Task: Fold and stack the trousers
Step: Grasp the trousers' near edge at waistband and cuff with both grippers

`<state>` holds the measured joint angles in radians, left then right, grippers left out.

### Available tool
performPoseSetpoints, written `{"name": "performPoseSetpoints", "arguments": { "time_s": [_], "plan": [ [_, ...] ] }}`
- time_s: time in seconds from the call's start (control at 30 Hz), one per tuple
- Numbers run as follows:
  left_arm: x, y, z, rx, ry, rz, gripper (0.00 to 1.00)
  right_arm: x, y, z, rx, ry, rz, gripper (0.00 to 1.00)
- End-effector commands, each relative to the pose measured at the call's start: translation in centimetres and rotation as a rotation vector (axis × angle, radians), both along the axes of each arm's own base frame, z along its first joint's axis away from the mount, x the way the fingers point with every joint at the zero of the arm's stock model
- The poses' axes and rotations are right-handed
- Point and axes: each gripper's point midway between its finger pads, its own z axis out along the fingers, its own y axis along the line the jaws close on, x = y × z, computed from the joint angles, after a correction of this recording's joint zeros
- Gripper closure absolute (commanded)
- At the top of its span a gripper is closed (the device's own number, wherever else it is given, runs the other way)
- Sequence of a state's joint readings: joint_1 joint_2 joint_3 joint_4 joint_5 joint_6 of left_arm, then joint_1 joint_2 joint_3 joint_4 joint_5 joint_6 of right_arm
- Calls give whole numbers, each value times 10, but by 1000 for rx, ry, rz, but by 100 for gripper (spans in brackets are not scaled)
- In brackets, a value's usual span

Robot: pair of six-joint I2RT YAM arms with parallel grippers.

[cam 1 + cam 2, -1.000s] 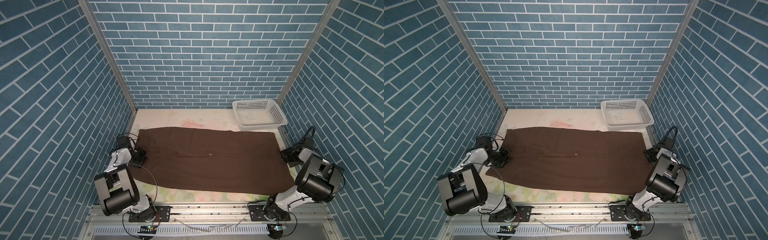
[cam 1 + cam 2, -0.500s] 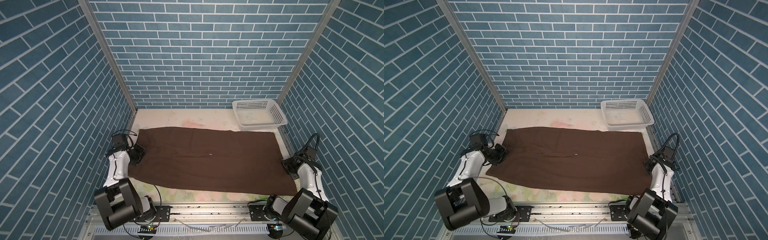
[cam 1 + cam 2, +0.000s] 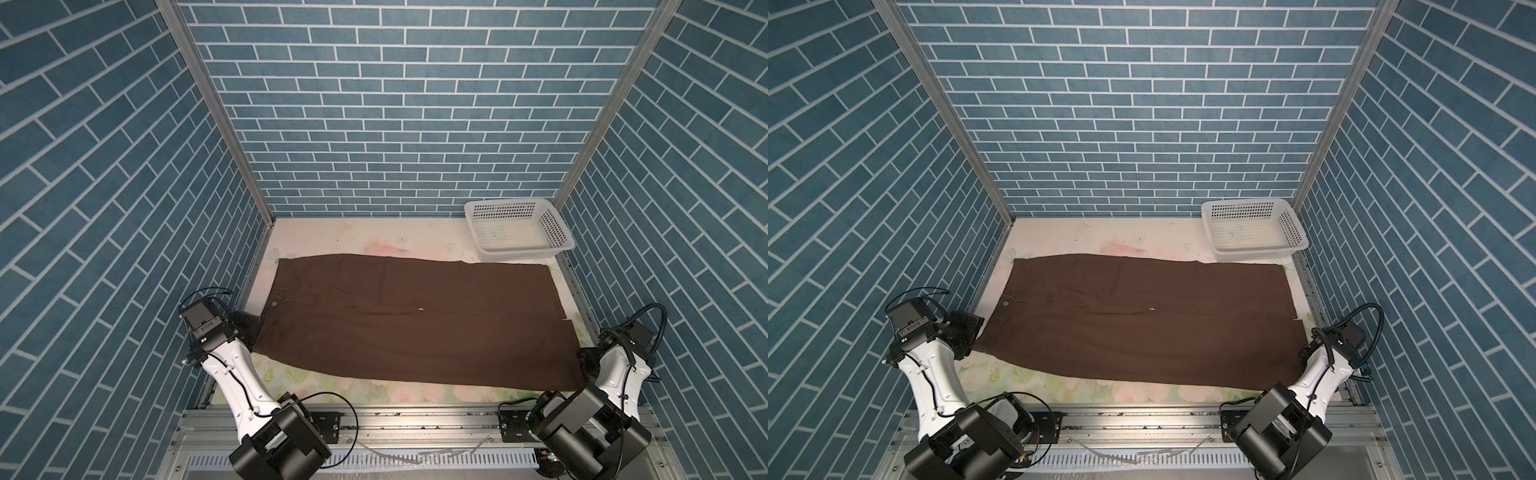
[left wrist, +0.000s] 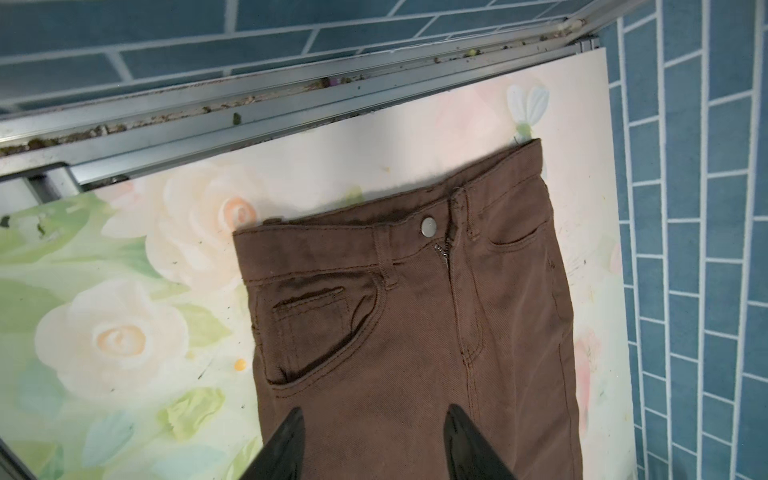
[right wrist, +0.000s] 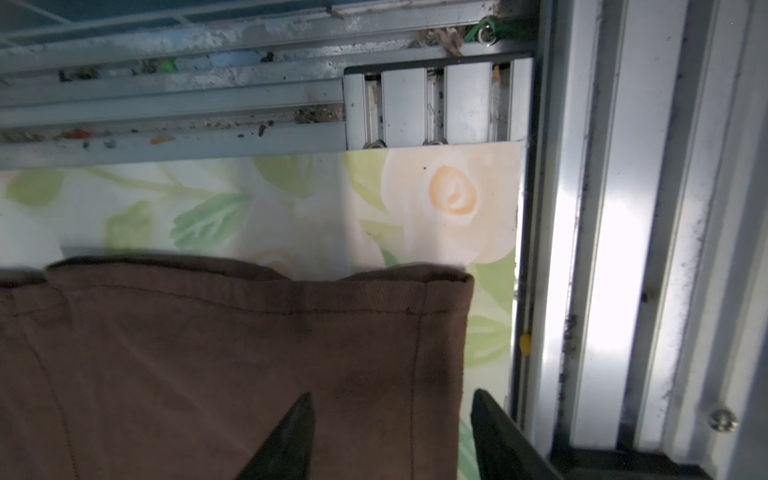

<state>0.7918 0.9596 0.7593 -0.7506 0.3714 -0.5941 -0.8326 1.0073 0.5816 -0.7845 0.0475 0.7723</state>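
Now, left gripper [image 4: 374,409]: jaws apart, nothing pinched, both tips over brown cloth close to the hip pocket.
Right gripper [image 5: 392,392]: spread wide as well and gripping nothing, with one finger over the leg fabric and the other past its side edge, above the table.
Trousers [image 3: 415,320]: flat and full length, with the waist end at the left gripper and the leg ends at the right gripper.
Pocket [image 4: 316,332]: just ahead of the left gripper's tips, lying flat with its curved seam showing.
Hem [image 5: 249,286]: just ahead of the right gripper, stitched, its corner a little puffed.
Button [image 4: 429,227]: silver, on the waistband beyond the pocket, with zip teeth showing beside it.
Table [image 3: 374,241]: floral print, bare on every side of the cloth.
Rail [image 5: 602,249]: grimy aluminium, right beside the right gripper's outer finger.
Basket [image 3: 552,224]: white and perforated, well beyond the right gripper in the far corner, just beside the far leg's edge. Whether they touch, I cannot tell.
Walls [image 3: 395,124]: blue brick pattern, farthest out.
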Motion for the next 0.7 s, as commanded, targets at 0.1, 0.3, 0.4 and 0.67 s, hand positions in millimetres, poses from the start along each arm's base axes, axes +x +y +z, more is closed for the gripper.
{"name": "performPoseSetpoints", "arguments": {
  "time_s": [0.1, 0.3, 0.4, 0.67],
  "plan": [
    [1, -2, -16, -70, -1, -3, 43, -18, 5, -26, 99, -9, -158, 44],
    [-2, 2, -29, -89, 32, 4, 41, -20, 0, -37, 104, -32, -196, 46],
    [-3, 6, -34, -100, 28, 16, 36, -19, -6, -42, 102, -36, -205, 41],
    [-13, 4, -59, -164, 68, 41, 33, -14, -6, -56, 141, -61, -199, 100]
  ]
}}
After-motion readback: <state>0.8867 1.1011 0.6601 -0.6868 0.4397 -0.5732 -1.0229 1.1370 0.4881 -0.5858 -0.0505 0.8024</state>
